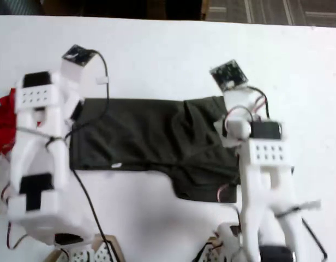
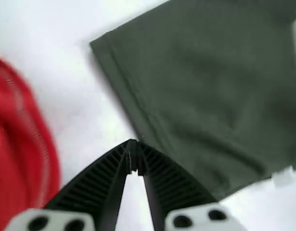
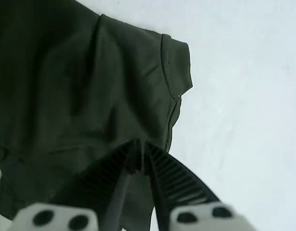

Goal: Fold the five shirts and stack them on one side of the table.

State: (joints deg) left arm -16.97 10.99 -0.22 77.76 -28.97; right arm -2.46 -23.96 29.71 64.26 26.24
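From above, a dark green shirt (image 1: 141, 136) lies spread across the middle of the white tabletop (image 1: 157, 54), folded into a long band. Its right part is rumpled and bulges toward the near edge. The left arm (image 1: 40, 142) stands over the shirt's left end and the right arm (image 1: 261, 158) over its right end, so the cloth stretches between them. A red garment (image 1: 3, 123) is bunched at the tabletop's left edge, just behind the left arm and apart from the green shirt. A small white tag (image 1: 116, 165) shows on the shirt's near hem.

From the left wrist, the left claw (image 2: 133, 161) has its ribbed black fingers (image 2: 102, 180) pressed together at the tips with nothing between them. It hangs over bare tabletop just beside the shirt's hemmed edge (image 2: 138, 115). The red garment (image 2: 18, 144) sits on one side of it and the green cloth on the other.

From the right wrist, the right claw (image 3: 138, 154) is likewise drawn together at the tips, poised over the dark fabric near a sleeve opening (image 3: 177, 72). Whether it pinches any cloth I cannot tell. White tabletop lies beyond the sleeve.
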